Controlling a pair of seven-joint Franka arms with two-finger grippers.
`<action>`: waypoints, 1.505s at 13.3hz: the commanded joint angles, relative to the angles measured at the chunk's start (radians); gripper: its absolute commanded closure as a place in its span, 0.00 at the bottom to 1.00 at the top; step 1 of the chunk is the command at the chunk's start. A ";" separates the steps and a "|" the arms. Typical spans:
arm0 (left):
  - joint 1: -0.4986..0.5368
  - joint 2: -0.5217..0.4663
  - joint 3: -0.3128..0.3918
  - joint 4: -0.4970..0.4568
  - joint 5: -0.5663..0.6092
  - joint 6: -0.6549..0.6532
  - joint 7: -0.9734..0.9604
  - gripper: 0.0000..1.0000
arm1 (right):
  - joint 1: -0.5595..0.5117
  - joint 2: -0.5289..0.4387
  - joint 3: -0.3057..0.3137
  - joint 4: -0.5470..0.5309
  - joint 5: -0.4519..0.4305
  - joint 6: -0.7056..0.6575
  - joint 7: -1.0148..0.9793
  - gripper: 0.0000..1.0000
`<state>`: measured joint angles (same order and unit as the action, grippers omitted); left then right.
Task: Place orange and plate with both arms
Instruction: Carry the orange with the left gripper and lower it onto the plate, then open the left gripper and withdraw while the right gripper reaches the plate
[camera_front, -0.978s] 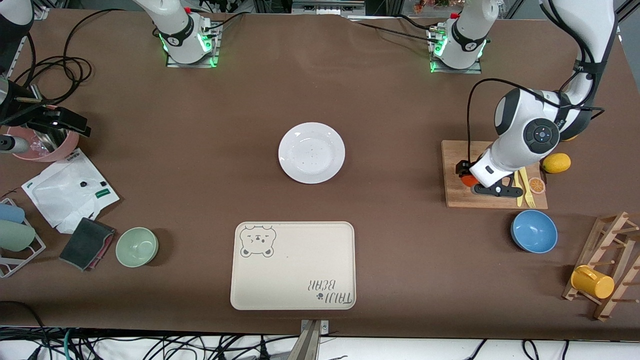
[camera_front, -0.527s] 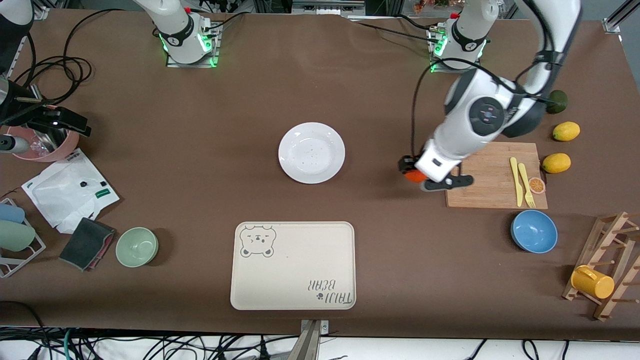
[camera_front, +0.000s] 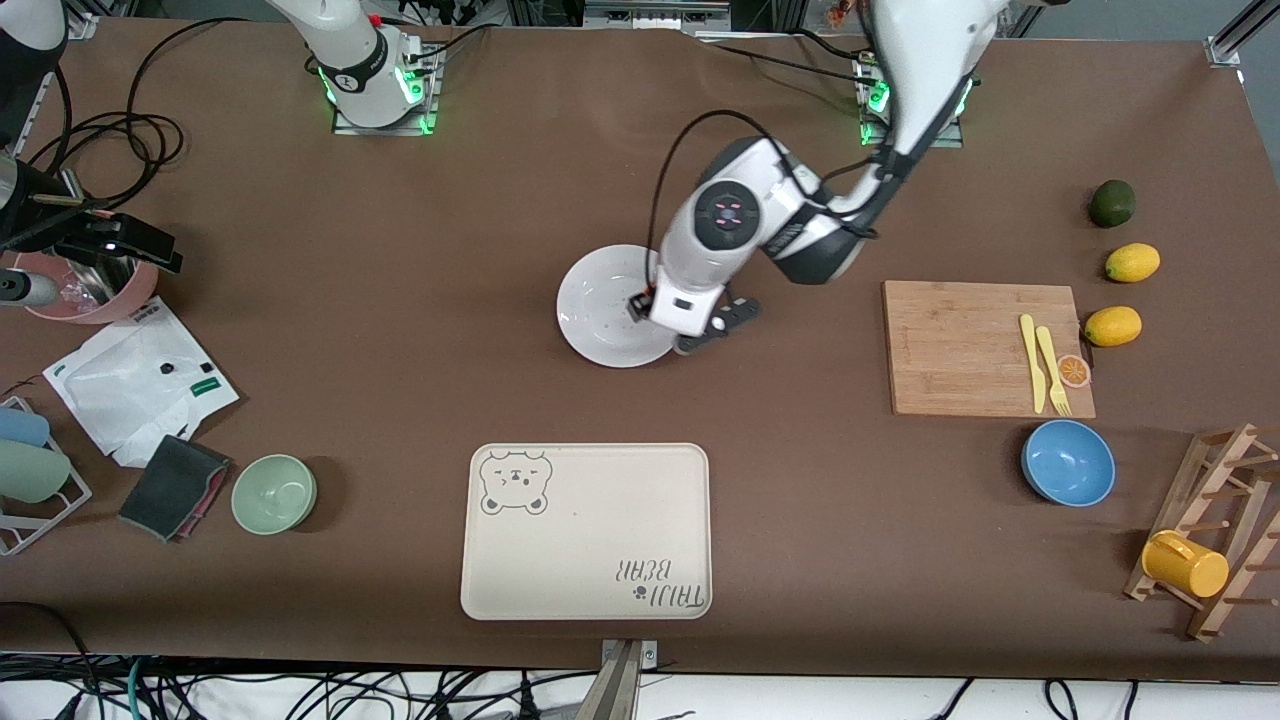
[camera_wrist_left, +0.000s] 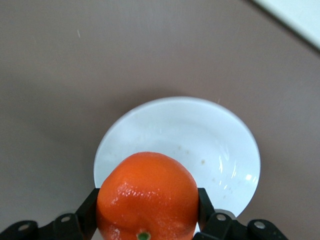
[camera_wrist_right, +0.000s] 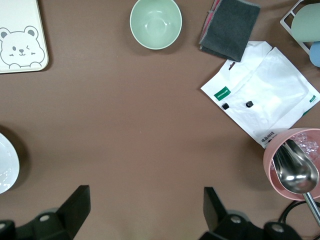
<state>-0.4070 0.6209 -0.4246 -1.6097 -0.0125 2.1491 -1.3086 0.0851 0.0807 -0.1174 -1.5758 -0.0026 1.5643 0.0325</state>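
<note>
Left wrist view shows the orange (camera_wrist_left: 147, 196) clamped between the 2 fingers of the left gripper (camera_wrist_left: 148, 212), hanging over the white plate (camera_wrist_left: 220, 145) with the plate's bare middle not yet directly under the fruit. From the front view, the left arm reaches from its base to the middle of the table, and its gripper (camera_front: 668, 322) sits above the plate's edge (camera_front: 590, 300) on the side toward the left arm's end; the fruit itself is hidden there by the wrist. The bear-print tray (camera_front: 585, 530) lies nearer to the front camera than the plate and holds nothing. The right gripper (camera_wrist_right: 145, 212) waits above bare tablecloth at the right arm's end of the table, its fingers spread wide and holding nothing, with a green bowl (camera_wrist_right: 155, 22) and a pink scoop cup (camera_wrist_right: 292, 165) in its sight. As I judge it, the pick is done and the carry is nearly done; lowering and releasing the orange is left, and the plate's own placing, probably onto the tray, has not begun.
</note>
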 joint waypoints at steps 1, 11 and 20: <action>-0.105 0.106 0.021 0.045 0.015 0.085 -0.057 0.83 | -0.001 -0.018 -0.001 -0.007 0.013 -0.018 -0.006 0.00; -0.090 0.027 0.132 0.045 0.039 0.004 -0.100 0.00 | 0.004 0.040 0.002 -0.009 0.084 -0.013 -0.096 0.00; 0.270 -0.225 0.133 0.047 0.043 -0.395 0.523 0.00 | 0.018 0.108 0.050 -0.361 0.456 0.170 -0.187 0.00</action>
<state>-0.2142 0.4582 -0.2809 -1.5389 0.0136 1.8141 -0.9797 0.1077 0.2640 -0.0818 -1.7686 0.3802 1.6238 -0.1036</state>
